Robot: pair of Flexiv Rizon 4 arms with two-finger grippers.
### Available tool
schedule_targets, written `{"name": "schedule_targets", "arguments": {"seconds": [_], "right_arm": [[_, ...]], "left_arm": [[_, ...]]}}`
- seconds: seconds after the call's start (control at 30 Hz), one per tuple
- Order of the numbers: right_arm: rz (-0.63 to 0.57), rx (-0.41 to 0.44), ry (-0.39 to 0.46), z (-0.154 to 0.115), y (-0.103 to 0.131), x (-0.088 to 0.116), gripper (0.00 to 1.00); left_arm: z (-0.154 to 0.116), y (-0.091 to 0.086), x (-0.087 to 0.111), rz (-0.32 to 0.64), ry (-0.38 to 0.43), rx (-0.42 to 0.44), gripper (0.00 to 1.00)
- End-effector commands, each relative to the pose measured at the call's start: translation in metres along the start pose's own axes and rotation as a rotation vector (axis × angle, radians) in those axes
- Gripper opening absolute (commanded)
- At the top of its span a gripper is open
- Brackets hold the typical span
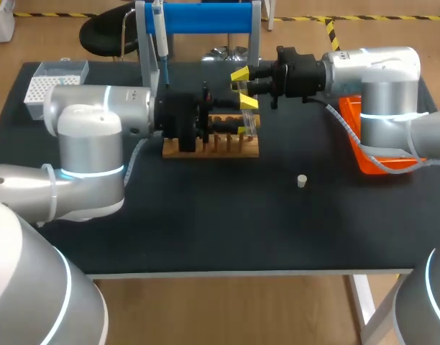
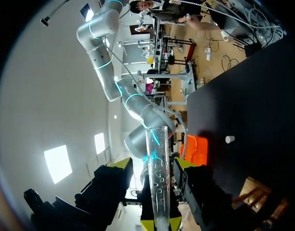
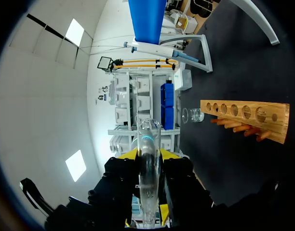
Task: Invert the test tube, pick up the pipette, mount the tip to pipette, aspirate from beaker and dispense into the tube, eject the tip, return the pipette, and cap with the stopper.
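Head view first: where is the test tube (image 2: pixel 157 144)?

Held in the air over the right end of the wooden rack (image 1: pixel 205 149), lying level between the two arms.

Who has it?

The right tool (image 3: pixel 150 154). Right wrist view shows its yellow tips pressed against the glass from both sides, clamped on it.

And the left tool (image 2: pixel 152 164)?

Fingers apart, one on each side of the tube; the left wrist view shows a gap on both sides. It comes in from the opposite side, just beside the right tool's grip.

The rest of the kit?

The pipette (image 1: pixel 161 42) hangs on the blue stand (image 1: pixel 205 16) at the back of the worktop (image 1: pixel 227 223). The stopper (image 1: pixel 301 180) stands alone on the worktop, well apart from the rack, toward the right. The beaker (image 3: pixel 193 115) sits just beside one end of the rack. A white tip box (image 1: pixel 58 80) is at the back left; an orange bin (image 1: pixel 353 140) shows partly behind the right arm.
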State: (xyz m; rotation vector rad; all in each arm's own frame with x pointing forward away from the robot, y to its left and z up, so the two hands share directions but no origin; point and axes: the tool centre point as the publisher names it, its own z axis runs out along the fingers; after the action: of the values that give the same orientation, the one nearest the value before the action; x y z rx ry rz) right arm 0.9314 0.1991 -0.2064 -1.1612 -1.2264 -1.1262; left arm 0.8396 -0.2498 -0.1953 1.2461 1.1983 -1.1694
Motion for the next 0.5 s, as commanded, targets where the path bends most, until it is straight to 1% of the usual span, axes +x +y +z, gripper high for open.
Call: {"name": "schedule_targets", "arguments": {"seconds": [0.03,0.17,0.5], "right_arm": [[0.0,-0.001,-0.003,-0.0004,-0.0008,0.0009,0.0],[0.0,-0.001,-0.003,-0.0004,-0.0008,0.0009,0.0],[0.0,-0.001,-0.003,-0.0004,-0.0008,0.0009,0.0]], "left_arm": [[0.0038,0.0039,0.0011,0.001,0.001,0.007,0.5],[0.0044,0.004,0.0014,-0.002,0.002,0.012,0.5],[0.004,0.003,0.0023,-0.003,0.001,0.016,0.44]]}}
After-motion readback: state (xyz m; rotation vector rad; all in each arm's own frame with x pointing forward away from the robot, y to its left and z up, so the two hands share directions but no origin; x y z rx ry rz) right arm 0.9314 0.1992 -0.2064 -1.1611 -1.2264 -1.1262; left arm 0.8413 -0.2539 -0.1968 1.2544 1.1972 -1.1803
